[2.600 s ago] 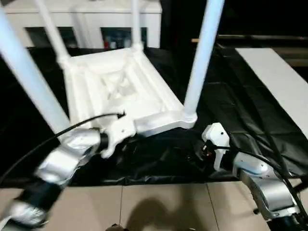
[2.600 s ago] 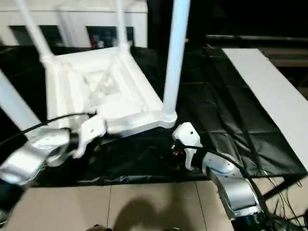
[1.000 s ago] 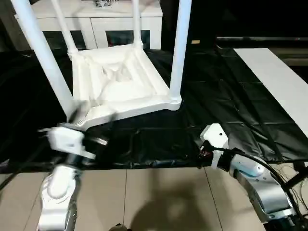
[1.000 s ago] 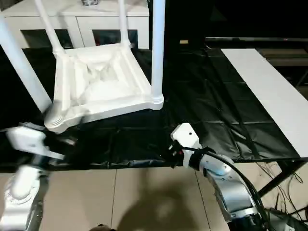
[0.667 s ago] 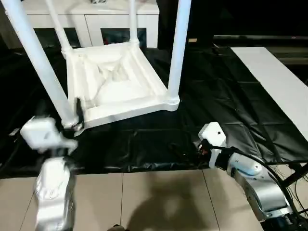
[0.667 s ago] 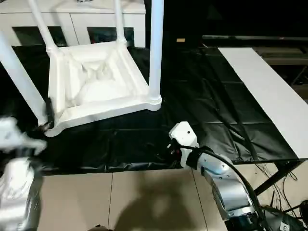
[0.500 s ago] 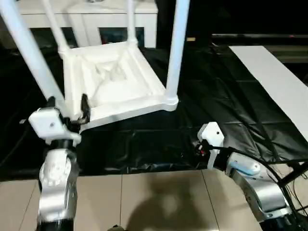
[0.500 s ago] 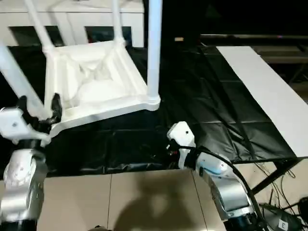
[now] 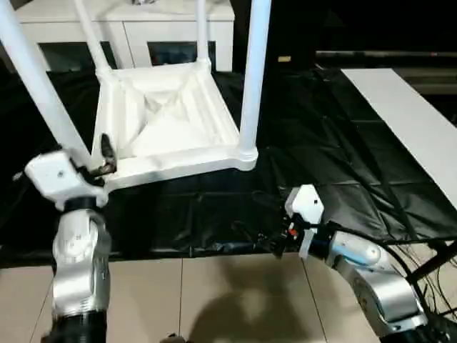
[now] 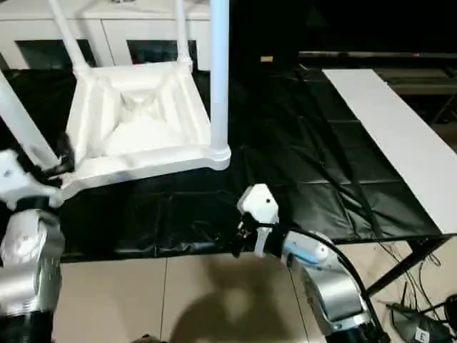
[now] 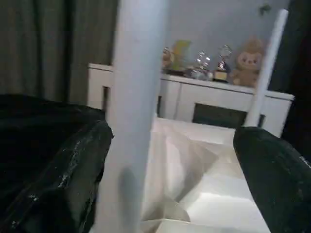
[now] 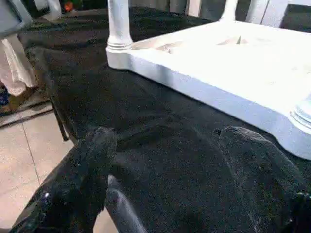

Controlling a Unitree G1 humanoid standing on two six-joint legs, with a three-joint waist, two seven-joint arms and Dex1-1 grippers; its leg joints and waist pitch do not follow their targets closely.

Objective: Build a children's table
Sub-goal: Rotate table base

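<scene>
The children's table lies upside down on the black cloth, its ribbed tabletop (image 9: pixel 168 118) facing up and its white legs standing upright. My left gripper (image 9: pixel 89 158) is open at the near-left corner, its black fingers (image 11: pixel 53 179) either side of the near-left leg (image 11: pixel 131 121) without closing on it. The near-right leg (image 9: pixel 253 71) rises from its corner socket. My right gripper (image 9: pixel 268 239) is open and empty, low over the cloth near the work table's front edge, short of the tabletop's near rim (image 12: pixel 209 92).
The black-draped work table (image 9: pixel 321 143) carries a long white board (image 9: pixel 400 107) at the right. A white glass-door cabinet (image 9: pixel 136 21) stands behind, with trophies and a plush toy (image 11: pixel 243 63) on top. Tiled floor (image 9: pixel 214 300) lies below the front edge.
My left arm has swung left and up from the middle of the tabletop's near rim, and its open fingers now stand around the near-left leg. My right gripper has shifted slightly left.
</scene>
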